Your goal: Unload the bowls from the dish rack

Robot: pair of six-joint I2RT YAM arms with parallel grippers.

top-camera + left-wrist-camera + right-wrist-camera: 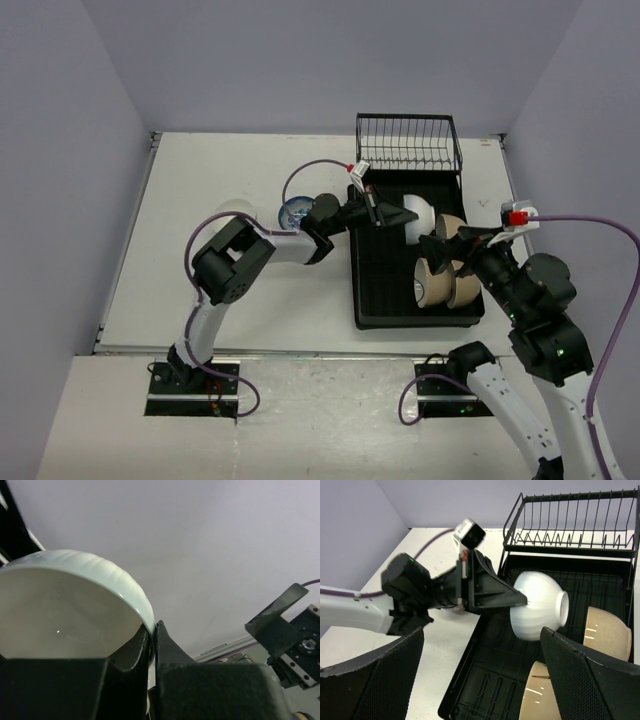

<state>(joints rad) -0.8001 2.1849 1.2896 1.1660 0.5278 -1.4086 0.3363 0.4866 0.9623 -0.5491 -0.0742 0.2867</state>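
The left tool (pixel 512 599) pinches the rim of a white bowl (pixel 537 605) tipped sideways over the dish rack (pixel 490 680), the right tool (pixel 480 645) spread above the tan bowls (pixel 605 630); light, rigid, probably slick and chippable, they are best gripped across the rim.

**Obstacles:** white bowl (pixel 540 605) pinched in left gripper (pixel 522 600); right gripper (pixel 462 238) just beyond it; wire basket (pixel 570 525) to its far side; tan bowls (pixel 607 632) under right gripper.
**Free room:** dish rack (pixel 470 680) floor below left gripper.
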